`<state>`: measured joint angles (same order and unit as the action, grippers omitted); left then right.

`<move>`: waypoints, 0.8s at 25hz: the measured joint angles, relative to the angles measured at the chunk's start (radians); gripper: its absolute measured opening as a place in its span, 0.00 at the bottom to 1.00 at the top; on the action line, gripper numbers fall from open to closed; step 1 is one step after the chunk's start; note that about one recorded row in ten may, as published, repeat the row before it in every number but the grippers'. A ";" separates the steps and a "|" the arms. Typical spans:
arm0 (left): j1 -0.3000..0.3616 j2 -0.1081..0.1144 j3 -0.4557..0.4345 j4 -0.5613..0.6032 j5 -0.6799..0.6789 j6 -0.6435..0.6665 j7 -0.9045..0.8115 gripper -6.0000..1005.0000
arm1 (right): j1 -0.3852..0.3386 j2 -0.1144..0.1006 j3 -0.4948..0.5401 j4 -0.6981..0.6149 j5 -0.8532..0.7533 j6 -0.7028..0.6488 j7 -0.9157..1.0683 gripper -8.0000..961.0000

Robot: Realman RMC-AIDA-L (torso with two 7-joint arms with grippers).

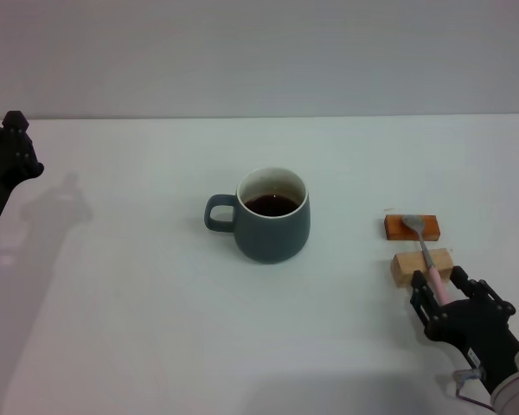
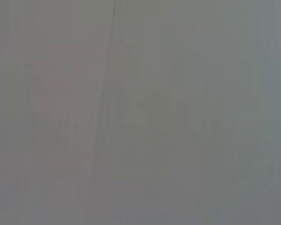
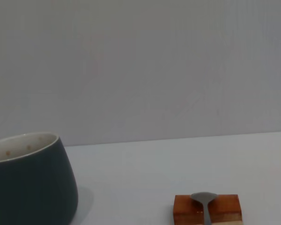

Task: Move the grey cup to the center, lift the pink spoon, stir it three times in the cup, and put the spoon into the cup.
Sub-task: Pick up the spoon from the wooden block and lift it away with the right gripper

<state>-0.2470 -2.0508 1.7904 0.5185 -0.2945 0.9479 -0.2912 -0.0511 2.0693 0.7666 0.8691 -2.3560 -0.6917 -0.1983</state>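
Note:
The grey cup (image 1: 272,229) stands at the middle of the white table, handle toward my left, with dark brown liquid inside. It also shows in the right wrist view (image 3: 28,187). The pink spoon (image 1: 426,251) lies across two wooden blocks to the right of the cup, with its silver bowl (image 3: 203,198) on the far block and its pink handle pointing toward me. My right gripper (image 1: 439,292) is open, low at the near end of the spoon, with a finger on each side of the pink handle. My left gripper (image 1: 9,156) is raised at the far left, away from the cup.
The spoon rests on an orange-brown block (image 1: 396,226) and, nearer to me, a pale wooden block (image 1: 405,266). The orange-brown block also shows in the right wrist view (image 3: 185,208). The left wrist view shows only a plain grey surface.

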 joint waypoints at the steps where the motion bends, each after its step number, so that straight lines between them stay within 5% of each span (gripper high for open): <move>1: 0.000 0.000 -0.002 0.000 0.000 0.000 0.000 0.00 | -0.002 0.000 0.000 0.001 0.000 0.000 0.000 0.60; 7: 0.001 0.000 -0.002 0.002 0.000 0.000 0.000 0.00 | -0.006 0.000 0.000 0.004 0.000 0.000 0.000 0.44; 20: 0.005 0.002 0.000 0.001 0.000 0.012 -0.007 0.00 | -0.010 0.000 -0.003 0.009 0.000 0.000 0.000 0.41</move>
<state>-0.2425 -2.0493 1.7900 0.5194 -0.2945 0.9603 -0.2982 -0.0608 2.0693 0.7640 0.8777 -2.3560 -0.6918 -0.1978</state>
